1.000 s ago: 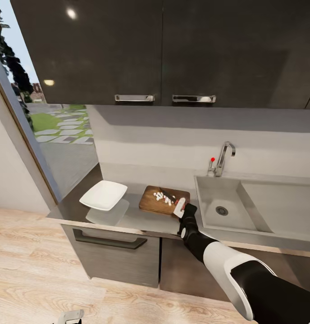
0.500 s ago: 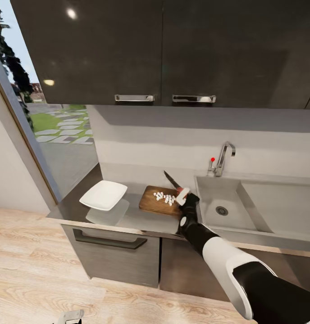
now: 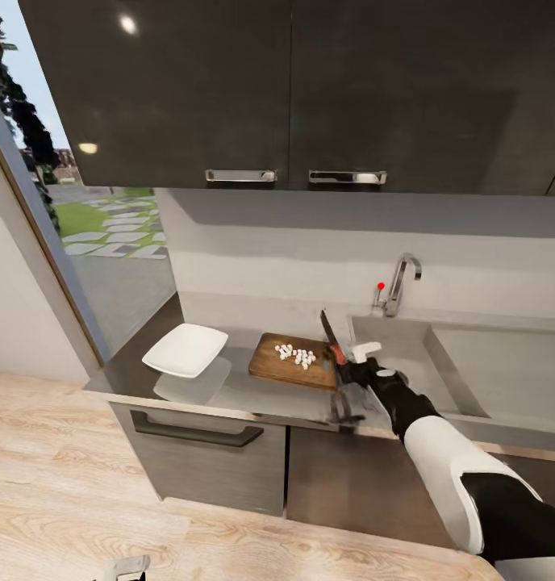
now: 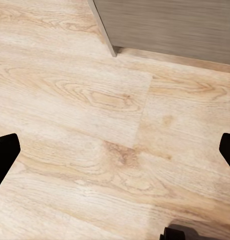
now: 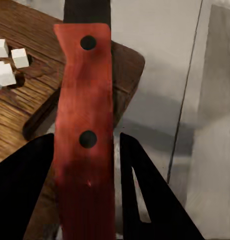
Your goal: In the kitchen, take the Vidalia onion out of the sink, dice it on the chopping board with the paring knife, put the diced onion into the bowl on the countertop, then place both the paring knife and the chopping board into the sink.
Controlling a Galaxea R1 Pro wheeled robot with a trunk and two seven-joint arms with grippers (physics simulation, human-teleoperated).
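Observation:
My right gripper (image 3: 348,361) is shut on the red handle of the paring knife (image 3: 329,332), whose dark blade points up and away. It hovers over the right end of the chopping board (image 3: 287,367), close to the sink (image 3: 379,353). In the right wrist view the knife handle (image 5: 84,130) runs between my dark fingers (image 5: 142,195), above the board's corner (image 5: 29,105). The diced onion (image 3: 295,353) lies as small white cubes on the board, and a few onion cubes (image 5: 5,62) show near the knife. The white bowl (image 3: 185,349) sits left of the board on the countertop (image 3: 253,394). My left gripper (image 4: 117,150) hangs open over the wooden floor.
The chrome tap (image 3: 401,282) with its red-tipped lever stands behind the basin, and the drainboard (image 3: 503,363) lies to its right. Dark wall cabinets (image 3: 294,89) hang above the counter. A drawer handle (image 3: 197,436) sits below the counter edge. A window wall (image 3: 76,242) closes the left side.
My right gripper has lifted the knife off the board and swung it right, toward the sink edge. The blade has turned from lying across the board to pointing up. The onion cubes stay on the board.

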